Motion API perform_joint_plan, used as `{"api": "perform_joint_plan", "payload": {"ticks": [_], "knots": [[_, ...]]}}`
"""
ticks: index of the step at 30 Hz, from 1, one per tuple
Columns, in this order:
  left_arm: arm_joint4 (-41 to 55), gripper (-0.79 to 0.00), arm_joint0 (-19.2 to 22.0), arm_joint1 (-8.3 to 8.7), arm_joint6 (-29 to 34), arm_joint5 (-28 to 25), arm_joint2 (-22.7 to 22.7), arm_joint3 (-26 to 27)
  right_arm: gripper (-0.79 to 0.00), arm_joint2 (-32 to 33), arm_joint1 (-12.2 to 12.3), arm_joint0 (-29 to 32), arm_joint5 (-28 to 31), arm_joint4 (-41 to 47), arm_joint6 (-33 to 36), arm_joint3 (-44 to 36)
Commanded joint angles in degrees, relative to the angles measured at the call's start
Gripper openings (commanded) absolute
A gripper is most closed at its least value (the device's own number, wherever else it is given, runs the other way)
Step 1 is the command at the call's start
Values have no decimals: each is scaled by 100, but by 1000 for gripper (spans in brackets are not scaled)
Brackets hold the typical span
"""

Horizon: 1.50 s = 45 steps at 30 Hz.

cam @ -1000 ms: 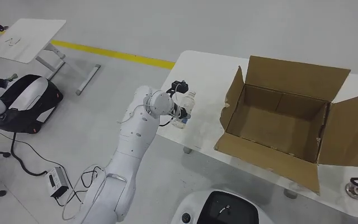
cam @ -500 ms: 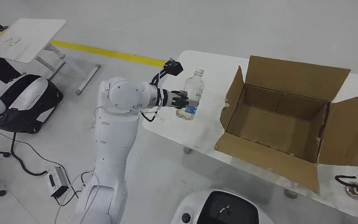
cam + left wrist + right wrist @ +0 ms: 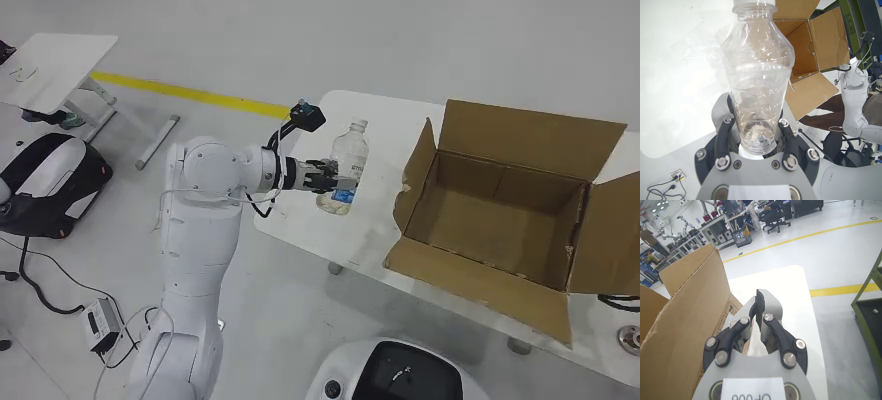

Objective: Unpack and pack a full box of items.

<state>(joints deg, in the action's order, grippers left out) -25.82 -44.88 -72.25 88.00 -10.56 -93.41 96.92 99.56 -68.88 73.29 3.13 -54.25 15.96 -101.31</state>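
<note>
The left gripper [image 3: 755, 123] pinches the clear bottle [image 3: 757, 72] near its base, above the table [image 3: 385, 115], with the open box [image 3: 470, 280] ahead of its fingertips (likely for packing), while the right gripper [image 3: 758, 306] moves pressed together beside a flap.

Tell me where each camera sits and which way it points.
Top view: above the arms, looking down on the table, box and left arm, the left gripper holding a bottle.
Left wrist view: on that wrist, looking along the gripper and bottle toward the box.
Right wrist view: on that wrist, looking past the shut right gripper along the box's outer wall.
Shared: all three show the box and table.
</note>
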Motion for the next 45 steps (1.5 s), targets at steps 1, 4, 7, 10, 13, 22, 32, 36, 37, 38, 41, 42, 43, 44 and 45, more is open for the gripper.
{"api": "perform_joint_plan", "payload": {"ticks": [1,4,7,10,13,22,32,36,37,38,41,42,43,44,45], "knots": [[0,-785,0,0,0,0,0,0,-785,-139,-3,-119,16,-69,21,110],[0,-785,0,0,0,0,0,0,-785,-368,-14,-272,35,-160,13,338],[0,-785,0,0,0,0,0,0,-785,-543,-35,-417,-44,-30,90,605],[0,-785,0,0,0,0,0,0,-785,-652,-51,-525,-146,84,165,780],[0,-785,0,0,0,0,0,0,-785,-727,-60,-595,-176,200,292,918],[0,-785,0,0,0,0,0,0,-785,-1112,-86,-883,-69,258,534,1273],[0,-785,0,0,0,0,0,0,-785,-1571,-139,-1176,48,403,656,1499],[0,-785,0,0,0,0,0,0,-785,-1742,-160,-1288,49,343,614,1483],[0,-785,0,0,0,0,0,0,-785,-1745,-160,-1295,42,329,589,1463],[0,-785,0,0,0,0,0,0,-785,-1721,-156,-1293,34,307,555,1424],[0,-785,0,0,0,0,0,0,-785,-1534,-122,-1217,-6,84,341,1240],[0,-785,0,0,0,0,0,0,-785,-1450,-110,-1182,-24,45,276,1162],[0,-785,0,0,0,0,0,0,-785,-1361,-97,-1142,-21,20,226,1073],[33,-785,-39,-1,-104,0,18,12,-785,-1257,-81,-1096,-27,-38,170,965],[93,-785,-79,3,-204,-3,64,47,-785,-1153,-63,-1036,-29,-135,106,849]]}}
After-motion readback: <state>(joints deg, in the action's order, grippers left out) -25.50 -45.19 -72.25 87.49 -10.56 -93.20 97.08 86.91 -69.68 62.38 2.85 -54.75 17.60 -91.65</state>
